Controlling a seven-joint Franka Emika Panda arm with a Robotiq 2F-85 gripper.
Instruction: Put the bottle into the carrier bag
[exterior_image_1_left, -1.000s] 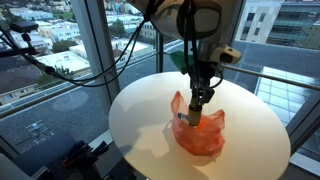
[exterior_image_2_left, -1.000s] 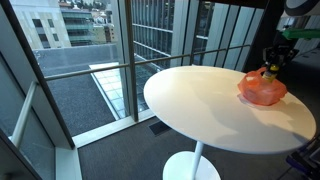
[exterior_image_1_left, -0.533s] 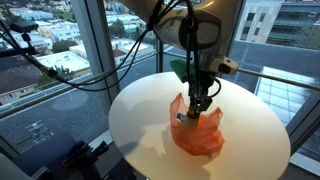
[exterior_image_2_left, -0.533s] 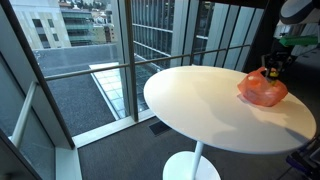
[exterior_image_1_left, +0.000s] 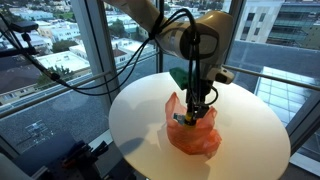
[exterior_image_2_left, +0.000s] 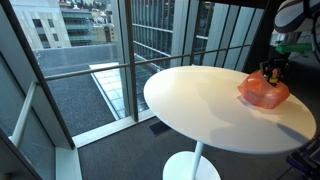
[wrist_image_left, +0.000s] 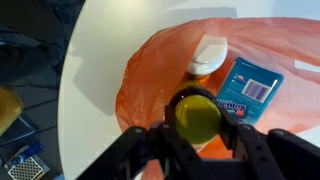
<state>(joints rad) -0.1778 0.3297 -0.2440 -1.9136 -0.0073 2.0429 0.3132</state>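
Note:
An orange plastic carrier bag (exterior_image_1_left: 196, 135) lies open on the round white table (exterior_image_1_left: 250, 115); it also shows in the other exterior view (exterior_image_2_left: 263, 92) and fills the wrist view (wrist_image_left: 160, 70). My gripper (wrist_image_left: 198, 122) is shut on a bottle with a yellow-green cap (wrist_image_left: 197, 117), held inside the bag's opening. In an exterior view the gripper (exterior_image_1_left: 197, 108) reaches down into the bag's mouth. Inside the bag lie a blue Mentos packet (wrist_image_left: 248, 88) and a white-capped item (wrist_image_left: 208, 56).
The table (exterior_image_2_left: 200, 100) stands beside tall windows with a dark metal railing (exterior_image_1_left: 275, 73). A green item (exterior_image_1_left: 180, 75) sits behind the arm. Cables (exterior_image_1_left: 60, 70) hang at the left. The table's edge lies close to one side of the bag.
My gripper has lowered with the bottle towards and into the bag's mouth, and the arm has shifted slightly. The bag stays in place.

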